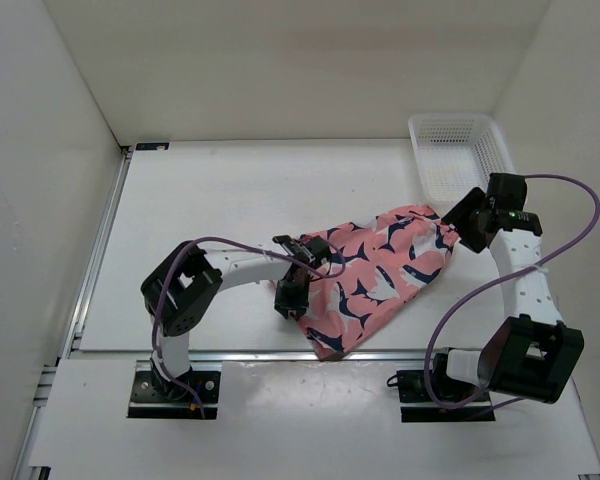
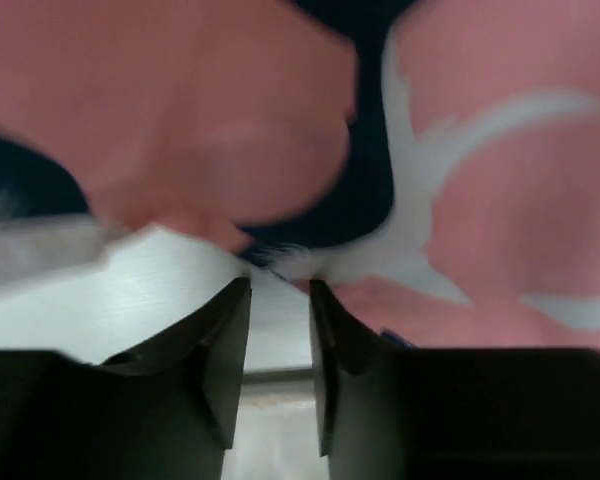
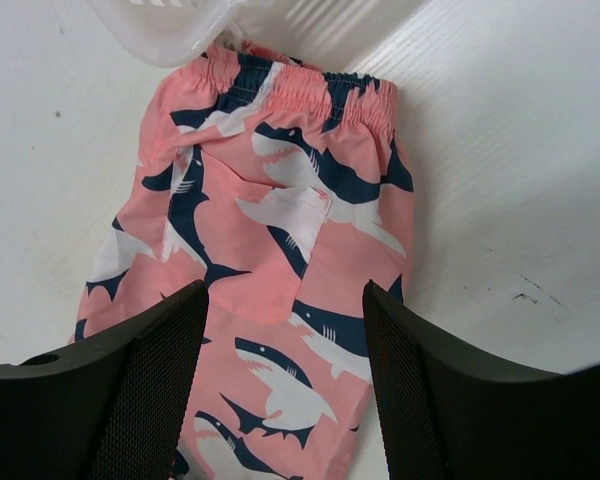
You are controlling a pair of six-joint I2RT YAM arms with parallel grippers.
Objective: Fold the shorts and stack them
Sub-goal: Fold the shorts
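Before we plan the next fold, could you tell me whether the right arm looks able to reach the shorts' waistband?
Probably yes: the right hand hangs open over the shorts, close to the waistband, with nothing between them; the basket sits aside.

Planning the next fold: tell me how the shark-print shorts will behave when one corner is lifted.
Likely floppy: the shark-print shorts lie flat with soft wrinkles, so a lifted corner should drape. Probably light, being thin cloth. The gathered waistband may bunch rather than crease.

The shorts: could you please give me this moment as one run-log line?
shorts: on table, waistband by white basket | left gripper: narrow gap at shorts' edge, grip unclear | right gripper: open over shorts
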